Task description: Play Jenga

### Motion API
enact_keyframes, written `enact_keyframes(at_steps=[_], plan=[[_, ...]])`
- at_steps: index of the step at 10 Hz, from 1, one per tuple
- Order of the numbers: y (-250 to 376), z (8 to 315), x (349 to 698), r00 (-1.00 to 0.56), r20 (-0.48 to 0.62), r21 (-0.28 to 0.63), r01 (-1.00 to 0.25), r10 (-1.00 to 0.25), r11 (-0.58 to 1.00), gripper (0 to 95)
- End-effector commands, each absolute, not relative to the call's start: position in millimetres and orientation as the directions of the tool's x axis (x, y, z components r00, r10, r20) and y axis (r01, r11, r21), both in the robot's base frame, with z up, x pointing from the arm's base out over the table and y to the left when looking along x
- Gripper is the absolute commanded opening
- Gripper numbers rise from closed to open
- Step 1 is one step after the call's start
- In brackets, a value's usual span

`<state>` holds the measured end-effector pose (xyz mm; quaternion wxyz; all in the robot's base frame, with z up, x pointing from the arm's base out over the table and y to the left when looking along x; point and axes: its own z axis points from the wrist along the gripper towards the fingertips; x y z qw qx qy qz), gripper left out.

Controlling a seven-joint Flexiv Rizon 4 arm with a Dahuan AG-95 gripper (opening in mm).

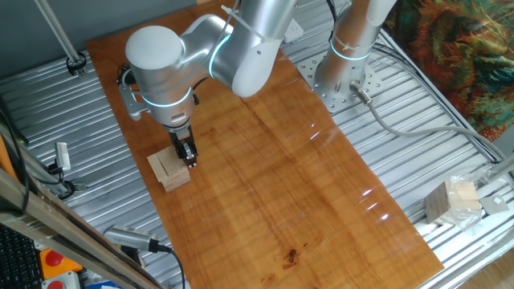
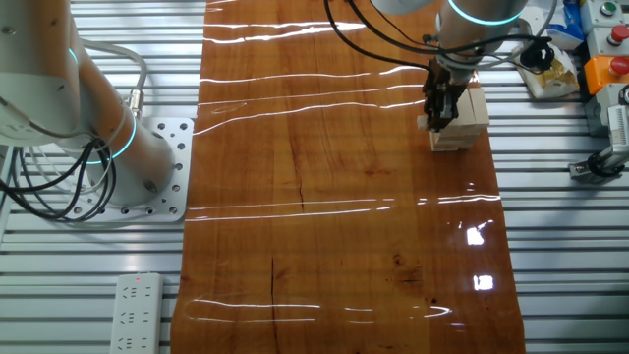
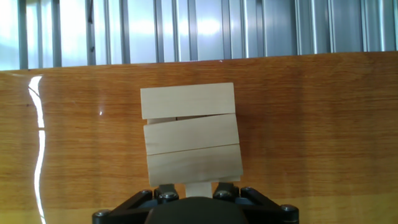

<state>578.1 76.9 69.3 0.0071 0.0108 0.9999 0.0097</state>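
Note:
The Jenga stack [image 1: 170, 170] is a small low pile of pale wood blocks near the left edge of the wooden table [image 1: 273, 177]. It also shows in the other fixed view [image 2: 464, 123] and in the hand view [image 3: 189, 134]. My gripper [image 1: 189, 157] stands low against the stack's side [image 2: 439, 113]. In the hand view one short block [image 3: 198, 186] sticks out of the stack's near side between my fingers [image 3: 166, 188]. My gripper [image 3: 198, 191] looks shut on that block; the fingertips themselves are hidden.
A larger pale cube-shaped bundle [image 1: 454, 201] sits off the table on the metal rails at the right. The arm's base plate [image 1: 341, 76] is bolted at the far end. Cables, a control box [image 2: 604, 49] and a clamp [image 2: 600, 162] lie just beyond the table edge by the stack.

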Motion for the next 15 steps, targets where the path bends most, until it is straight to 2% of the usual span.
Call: enact_keyframes(at_steps=[1,9,10,15], plan=[[76.8,68.2,578.4,-1.0,-0.016,0.019,0.023,0.023,1.0,19.0],[76.8,67.0,578.3,-1.0,-0.016,0.005,0.026,0.026,1.0,19.0],[76.8,67.0,578.3,-1.0,-0.016,0.004,0.027,0.027,1.0,0.0],[76.8,67.0,578.3,-1.0,-0.016,0.005,0.025,0.025,1.0,0.0]])
